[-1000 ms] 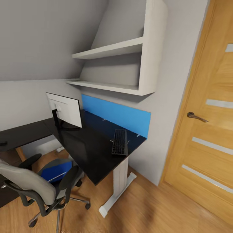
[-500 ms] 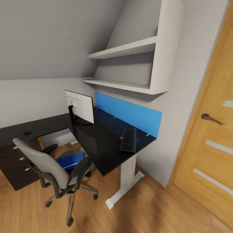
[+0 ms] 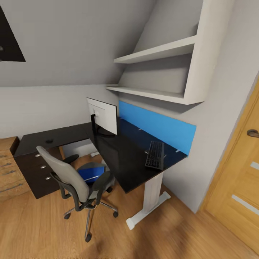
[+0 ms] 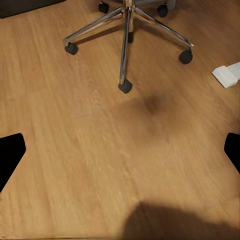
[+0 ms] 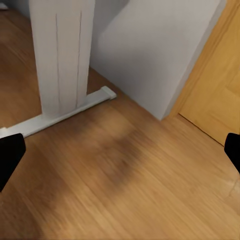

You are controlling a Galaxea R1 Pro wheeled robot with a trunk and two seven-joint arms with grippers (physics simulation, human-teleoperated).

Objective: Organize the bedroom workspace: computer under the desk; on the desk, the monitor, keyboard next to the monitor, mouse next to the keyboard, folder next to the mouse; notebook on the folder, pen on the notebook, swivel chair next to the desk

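The black L-shaped desk (image 3: 118,158) stands against the grey wall in the head view. The monitor (image 3: 103,116) stands on its inner corner, pale back towards me. The keyboard (image 3: 155,155) lies near the desk's right end, by the blue back panel. A small dark thing, perhaps the mouse (image 3: 49,141), sits on the left wing. The grey swivel chair (image 3: 72,176) stands in front of the desk with the blue folder (image 3: 91,173) on its seat. My left gripper (image 4: 120,152) is open over the floor near the chair's chrome base (image 4: 125,30). My right gripper (image 5: 120,152) is open near the desk's white leg (image 5: 62,55). Computer, notebook and pen are out of view.
A black drawer unit (image 3: 36,172) sits under the desk's left wing, with a light wooden dresser (image 3: 7,171) beside it. White shelves (image 3: 162,73) hang above the desk. A wooden door (image 3: 237,172) is at the right. A skylight (image 3: 9,39) is at upper left. Plank floor (image 3: 46,233) lies before the chair.
The whole head view has shifted, so the camera has moved: desk and chair now sit further right and smaller. The dresser and skylight have come into view. The things themselves have not moved.
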